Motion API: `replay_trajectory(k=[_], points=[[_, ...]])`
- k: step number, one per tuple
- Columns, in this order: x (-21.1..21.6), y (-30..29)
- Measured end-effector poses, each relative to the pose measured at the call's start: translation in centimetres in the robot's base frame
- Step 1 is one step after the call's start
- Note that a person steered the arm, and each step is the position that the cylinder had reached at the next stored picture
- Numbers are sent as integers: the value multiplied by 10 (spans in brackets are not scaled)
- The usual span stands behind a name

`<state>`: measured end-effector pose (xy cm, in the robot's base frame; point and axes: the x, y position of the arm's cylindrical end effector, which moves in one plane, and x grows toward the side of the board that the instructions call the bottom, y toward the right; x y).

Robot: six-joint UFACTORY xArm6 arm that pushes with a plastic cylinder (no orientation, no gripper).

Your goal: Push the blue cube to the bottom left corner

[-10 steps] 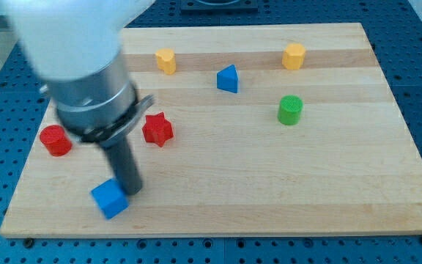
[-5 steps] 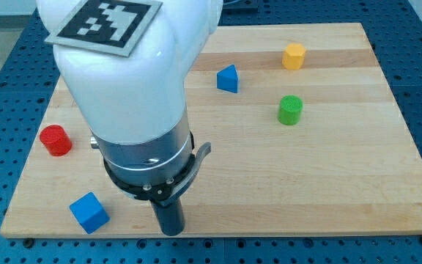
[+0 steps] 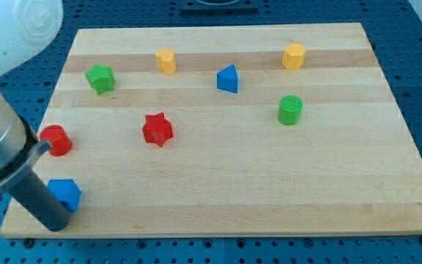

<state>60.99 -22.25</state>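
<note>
Blue cube: the small blue plastic-looking cube (image 3: 66,193) lies near the bottom left corner of the light wooden board (image 3: 269,191), close to the view's left edge and just above the bottom edge.
Tip: the rod tip (image 3: 56,226) of the arm is at the view's lower left of the cube, touching it or nearly; the rod covers part of the cube's left side.
Hand state: no gripper on this arm, only a straight dark rod, so nothing opens or closes; it can only push.
Handling (judgement): the cube looks light, stiff and smooth, prob. slides easily on the wood; it may turn if pushed off-centre.
Where to push: no hold is possible; contact should be on the flat face at the view's upper right, approx. at the middle, w/ a short push toward the corner.
Risk: the edge is near, so a strong push may send the cube off the board.
Nearest other: the red cylinder block (image 3: 56,140) stands above the cube, apart from it.
Progress: almost done, by judgement.
</note>
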Motion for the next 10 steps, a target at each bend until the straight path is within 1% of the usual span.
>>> replay_trajectory(k=[1,2,3,4,5,8,9,10], points=[[-21,45],[-58,85],[-71,82],[-61,71],[-39,63],[-35,17],[-38,14],[-90,14]])
